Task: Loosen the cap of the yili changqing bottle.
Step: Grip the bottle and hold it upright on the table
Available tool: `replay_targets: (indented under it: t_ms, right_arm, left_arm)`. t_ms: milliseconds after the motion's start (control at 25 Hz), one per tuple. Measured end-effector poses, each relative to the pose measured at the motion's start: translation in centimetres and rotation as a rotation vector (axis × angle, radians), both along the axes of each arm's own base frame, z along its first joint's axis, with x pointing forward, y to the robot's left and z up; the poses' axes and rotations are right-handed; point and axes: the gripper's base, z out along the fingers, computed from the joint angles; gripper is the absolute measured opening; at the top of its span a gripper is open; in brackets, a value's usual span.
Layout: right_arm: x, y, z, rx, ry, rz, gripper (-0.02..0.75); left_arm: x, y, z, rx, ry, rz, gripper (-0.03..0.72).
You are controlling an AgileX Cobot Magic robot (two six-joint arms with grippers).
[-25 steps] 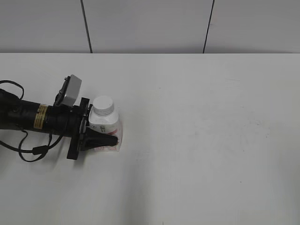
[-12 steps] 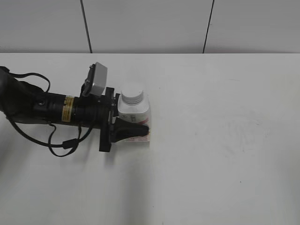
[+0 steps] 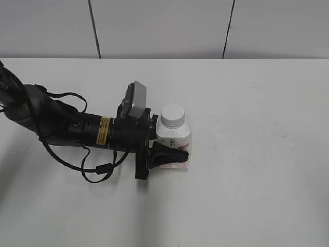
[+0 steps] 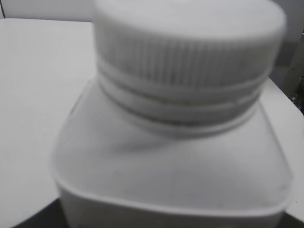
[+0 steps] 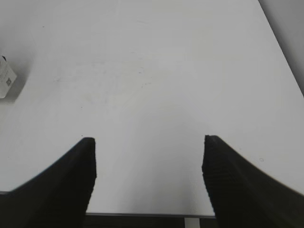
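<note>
The yili changqing bottle (image 3: 173, 138) stands upright near the table's middle, white with a pink label low on its body. Its ribbed white cap (image 3: 173, 114) sits on the neck. My left gripper (image 3: 180, 145) reaches in from the left and is shut on the bottle's body, with one black finger (image 3: 168, 154) across the near side. In the left wrist view the bottle (image 4: 171, 166) and cap (image 4: 187, 42) fill the frame, blurred. My right gripper (image 5: 148, 142) is open and empty over bare table; it does not show in the exterior view.
The white table (image 3: 257, 154) stretches right of the bottle, with a grey panelled wall behind it. The left arm's cables (image 3: 95, 170) loop on the table at the left. The table's near edge (image 5: 142, 213) lies under my right gripper. A white printed corner (image 5: 5, 78) shows at the right wrist view's left edge.
My left gripper has carried the bottle steadily to the right across the table, still upright. The cap's position on the neck looks the same.
</note>
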Motion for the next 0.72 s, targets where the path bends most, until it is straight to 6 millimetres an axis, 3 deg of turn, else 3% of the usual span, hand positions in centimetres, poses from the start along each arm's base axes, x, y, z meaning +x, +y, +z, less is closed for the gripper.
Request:
replay_targets:
  t_ms: [240, 720]
  right_arm:
    - [0.0, 0.0, 0.0, 0.000, 0.000, 0.000, 0.552]
    - [0.0, 0.0, 0.0, 0.000, 0.000, 0.000, 0.552]
  left_arm:
    - [-0.2, 0.1, -1.9, 0.032, 0.020, -0.001, 0.379]
    - [-0.3, 0.2, -2.2, 0.049, 0.016, -0.013, 0.377]
